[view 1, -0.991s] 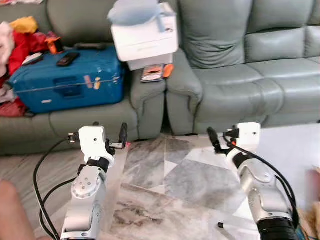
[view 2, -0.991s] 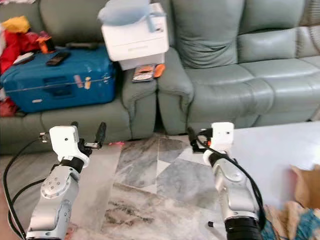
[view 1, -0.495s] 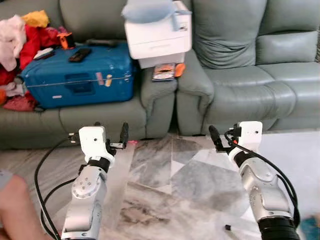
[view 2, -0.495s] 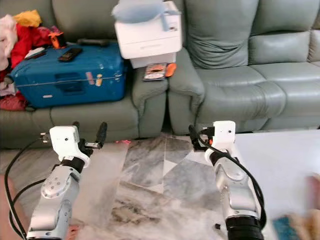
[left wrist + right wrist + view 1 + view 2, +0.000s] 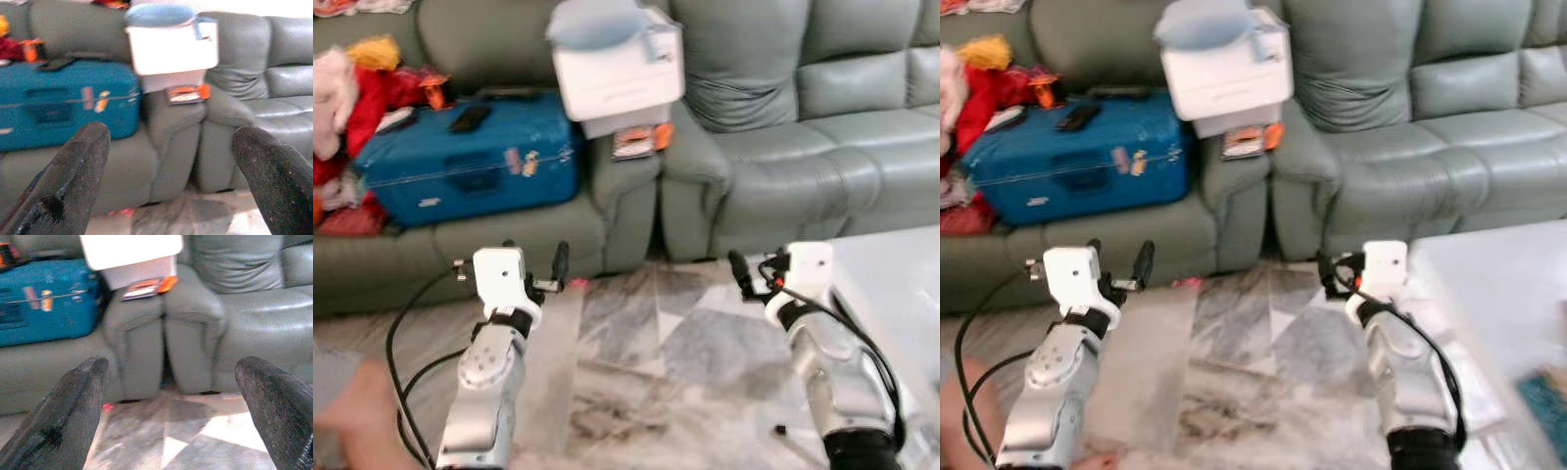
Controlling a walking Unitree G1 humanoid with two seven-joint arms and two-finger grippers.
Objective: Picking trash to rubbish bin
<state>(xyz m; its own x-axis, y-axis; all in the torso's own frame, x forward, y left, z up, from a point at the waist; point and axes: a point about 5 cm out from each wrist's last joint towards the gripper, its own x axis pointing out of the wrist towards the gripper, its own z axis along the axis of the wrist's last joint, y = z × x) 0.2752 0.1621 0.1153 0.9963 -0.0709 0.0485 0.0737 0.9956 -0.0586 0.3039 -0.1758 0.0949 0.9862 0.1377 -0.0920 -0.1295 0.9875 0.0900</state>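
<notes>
A small red scrap (image 5: 576, 284) lies on the marble floor at the foot of the sofa, also seen as a red scrap (image 5: 107, 406) in the right wrist view. A flat orange and black packet (image 5: 636, 142) rests on the sofa arm. My left gripper (image 5: 536, 257) is held up in front of me, open, nothing between its fingers, a little left of the scrap and above the floor. My right gripper (image 5: 752, 274) hovers at the same height to the right, open and empty. Both wrist views look towards the sofa between wide-spread fingers (image 5: 78, 161).
A grey-green sofa (image 5: 773, 166) spans the back, bearing a blue suitcase (image 5: 470, 152), a white printer (image 5: 617, 64) and bright clothes (image 5: 352, 78). A white low table (image 5: 901, 284) stands at the right. A person's limb (image 5: 352, 416) is at the lower left.
The whole picture has shifted and blurred, so the camera moved. Both arms keep the same raised pose with open fingers. The person's limb shows further in at the lower left.
</notes>
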